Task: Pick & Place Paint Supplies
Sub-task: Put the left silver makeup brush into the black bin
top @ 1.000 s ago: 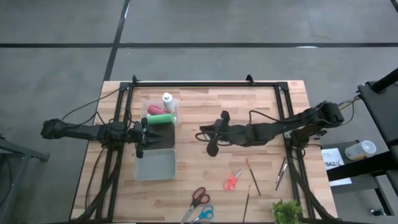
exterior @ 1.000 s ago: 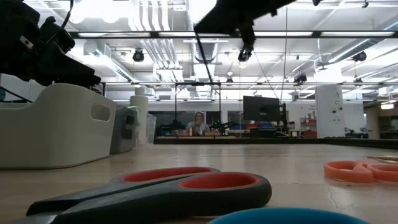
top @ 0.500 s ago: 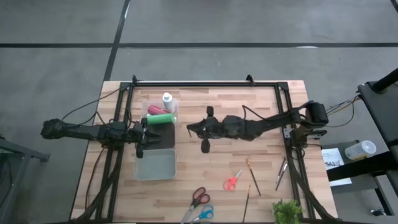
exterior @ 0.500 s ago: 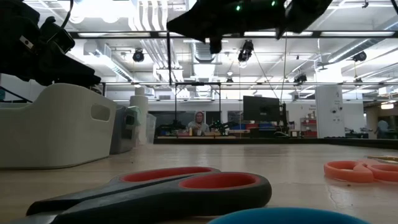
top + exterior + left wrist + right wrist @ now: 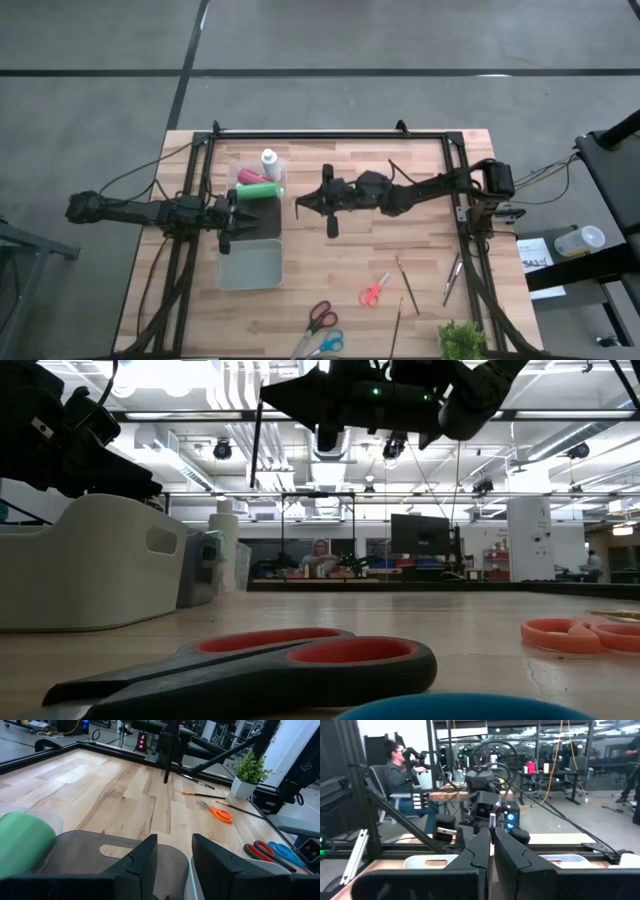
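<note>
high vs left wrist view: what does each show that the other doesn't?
High only: white bottle and red bottle in the clear bin, the grey tray, left gripper and right gripper from above.
Left wrist only: room equipment beyond the table.
Both: green bottle, orange scissors, loose brushes, potted plant.

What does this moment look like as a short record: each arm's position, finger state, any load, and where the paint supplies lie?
left gripper: over the dark tray, fingers open, empty
right gripper: raised mid-table, fingers shut on a thin brush
bottles: green bottle, red bottle, white bottle in clear bin
loose brushes: near orange scissors
</note>
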Motion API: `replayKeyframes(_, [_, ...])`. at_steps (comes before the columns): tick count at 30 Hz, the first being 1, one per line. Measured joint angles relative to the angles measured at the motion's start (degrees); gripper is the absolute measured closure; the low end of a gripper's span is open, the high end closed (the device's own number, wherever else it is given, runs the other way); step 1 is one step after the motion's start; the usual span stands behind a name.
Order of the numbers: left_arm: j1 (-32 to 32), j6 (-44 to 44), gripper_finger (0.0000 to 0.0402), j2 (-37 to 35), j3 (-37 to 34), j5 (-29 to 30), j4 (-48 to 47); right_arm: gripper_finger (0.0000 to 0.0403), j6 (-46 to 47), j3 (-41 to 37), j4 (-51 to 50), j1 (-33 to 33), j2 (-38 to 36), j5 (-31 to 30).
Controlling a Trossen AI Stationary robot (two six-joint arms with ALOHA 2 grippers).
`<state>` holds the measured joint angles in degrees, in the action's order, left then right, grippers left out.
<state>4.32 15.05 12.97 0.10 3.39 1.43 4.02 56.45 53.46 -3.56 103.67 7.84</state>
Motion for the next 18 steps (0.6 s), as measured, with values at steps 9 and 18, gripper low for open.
replayKeyframes(9, [0.0,0.0,0.0272,0.0,0.0,0.0,0.0,0.0390,-0.8,0.0,0.3,0.0,0.0,0.1])
replayKeyframes(18, [0.0,0.0,0.0272,0.0,0.0,0.0,0.0,0.0390,-0.1,0.0,0.9,0.0,0.0,0.1])
